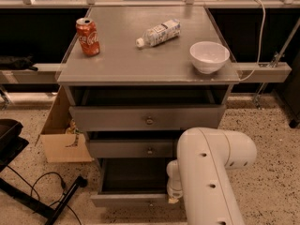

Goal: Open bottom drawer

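Note:
The gray cabinet (145,64) has three drawers, each with a small brass knob. The bottom drawer (126,200) is pulled out toward me, and its dark inside (133,175) shows. The middle drawer (131,149) and the top drawer (140,118) stick out a little. My white arm (206,172) reaches down at the lower right. The gripper (173,198) is at the right end of the bottom drawer's front, mostly hidden behind the arm.
On the cabinet top stand a red soda can (88,36), a lying plastic bottle (158,33) and a white bowl (209,56). A cardboard box (61,137) stands left of the cabinet. A black stand and cable (47,196) lie on the speckled floor at the left.

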Robot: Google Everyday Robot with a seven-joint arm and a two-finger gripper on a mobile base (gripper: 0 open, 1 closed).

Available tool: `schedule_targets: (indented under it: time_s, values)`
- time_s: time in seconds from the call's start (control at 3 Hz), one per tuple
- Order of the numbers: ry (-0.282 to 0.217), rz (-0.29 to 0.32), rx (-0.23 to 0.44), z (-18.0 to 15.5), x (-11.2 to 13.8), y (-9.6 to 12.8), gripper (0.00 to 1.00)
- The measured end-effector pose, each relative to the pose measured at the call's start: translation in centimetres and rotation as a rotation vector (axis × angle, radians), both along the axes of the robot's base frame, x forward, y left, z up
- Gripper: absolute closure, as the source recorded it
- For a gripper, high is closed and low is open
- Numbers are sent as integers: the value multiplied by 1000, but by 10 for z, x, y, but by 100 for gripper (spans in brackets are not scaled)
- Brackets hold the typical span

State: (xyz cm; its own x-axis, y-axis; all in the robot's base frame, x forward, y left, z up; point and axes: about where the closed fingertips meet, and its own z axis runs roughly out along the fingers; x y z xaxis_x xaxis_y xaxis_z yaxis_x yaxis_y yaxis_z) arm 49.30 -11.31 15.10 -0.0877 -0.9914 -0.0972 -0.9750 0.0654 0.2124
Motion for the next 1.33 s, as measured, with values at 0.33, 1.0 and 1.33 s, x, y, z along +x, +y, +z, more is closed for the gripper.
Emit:
schedule_targets:
  time_s: [0.33,1.0,1.33]
  values:
    - [37,-5,14,1,-15,0,100]
    - [53,-5,24,4,-13,1,100]
    - [53,-5,24,4,-13,1,82]
